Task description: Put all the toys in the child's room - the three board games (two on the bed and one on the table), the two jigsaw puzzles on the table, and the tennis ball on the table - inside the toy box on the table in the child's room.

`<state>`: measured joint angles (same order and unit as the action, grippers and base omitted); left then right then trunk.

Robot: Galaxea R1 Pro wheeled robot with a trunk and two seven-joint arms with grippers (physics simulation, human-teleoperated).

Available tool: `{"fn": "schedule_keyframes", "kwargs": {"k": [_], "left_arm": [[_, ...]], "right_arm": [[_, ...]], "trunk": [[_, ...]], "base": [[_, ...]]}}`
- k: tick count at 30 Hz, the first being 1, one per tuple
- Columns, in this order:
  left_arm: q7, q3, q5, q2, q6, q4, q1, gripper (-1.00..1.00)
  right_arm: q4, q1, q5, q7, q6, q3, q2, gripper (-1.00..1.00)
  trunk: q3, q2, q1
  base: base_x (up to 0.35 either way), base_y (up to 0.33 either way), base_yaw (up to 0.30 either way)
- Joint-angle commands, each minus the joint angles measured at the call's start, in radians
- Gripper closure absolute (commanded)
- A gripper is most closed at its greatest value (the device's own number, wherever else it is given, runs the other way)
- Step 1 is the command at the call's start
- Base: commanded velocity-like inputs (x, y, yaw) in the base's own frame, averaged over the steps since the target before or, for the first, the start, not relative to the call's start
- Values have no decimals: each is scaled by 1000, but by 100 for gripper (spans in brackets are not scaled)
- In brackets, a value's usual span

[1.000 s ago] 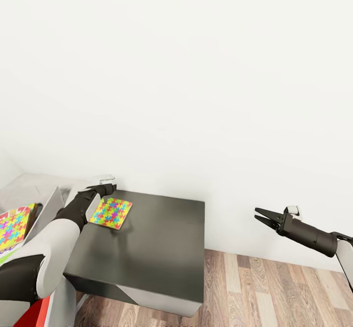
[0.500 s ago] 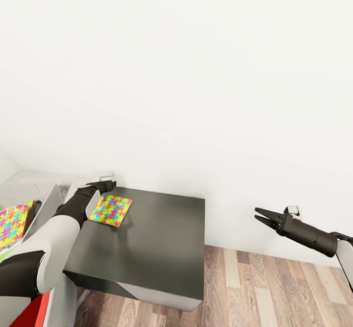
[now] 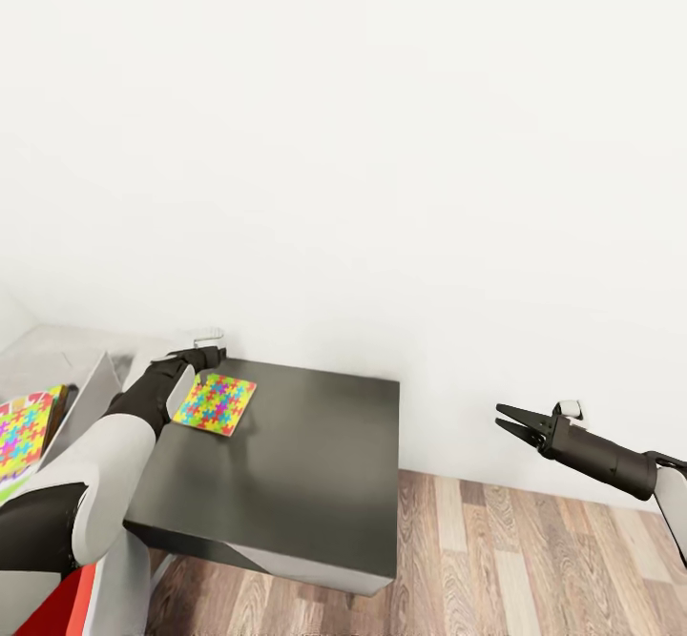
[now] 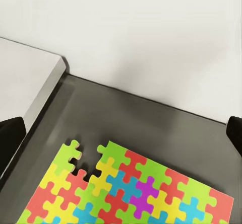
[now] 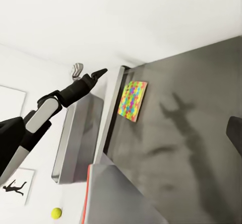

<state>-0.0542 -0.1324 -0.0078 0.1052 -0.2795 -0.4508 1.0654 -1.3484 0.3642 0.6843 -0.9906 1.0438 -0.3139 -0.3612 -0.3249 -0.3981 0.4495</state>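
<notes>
Our left pincer (image 3: 205, 358) hovers spread wide over the jigsaw puzzle (image 3: 216, 404), which lies flat on the dark surface (image 3: 315, 464). Right pincer (image 3: 509, 420) idle, parted, empty. Next: descend, pinch the puzzle's edge, carry it to the toy box (image 3: 81, 402).

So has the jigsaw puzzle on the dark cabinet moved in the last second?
No. The jigsaw puzzle sits at the same spot near the cabinet top's back left corner; only the camera shifted.

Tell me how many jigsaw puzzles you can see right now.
2: one jigsaw puzzle lies flat on the dark cabinet top by the left gripper; a second puzzle sits at the head view's left edge, partly cut off.
</notes>
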Motion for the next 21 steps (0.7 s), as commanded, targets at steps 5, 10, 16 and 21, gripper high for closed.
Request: {"fn": "schedule_keyframes", "kwargs": {"k": [5, 10, 16, 21], "left_arm": [[3, -3, -1, 0, -8, -3, 11, -100], [5, -3, -1, 1, -13, -9, 14, -100], [7, -3, -2, 0, -15, -13, 14, -100], [8, -2, -3, 0, -17, -14, 14, -100]], "right_arm": [[0, 1, -3, -5, 3, -1, 0, -100], [0, 1, -3, -5, 3, -1, 0, -100], [0, 1, -3, -5, 3, -1, 0, -100], [0, 1, -3, -5, 3, -1, 0, -100]], "trunk": [[-10, -2, 0], [-18, -2, 0], [-28, -2, 0], [-36, -2, 0]], "base": [[0, 0, 0], [0, 0, 0], [0, 0, 0], [0, 0, 0]]}}
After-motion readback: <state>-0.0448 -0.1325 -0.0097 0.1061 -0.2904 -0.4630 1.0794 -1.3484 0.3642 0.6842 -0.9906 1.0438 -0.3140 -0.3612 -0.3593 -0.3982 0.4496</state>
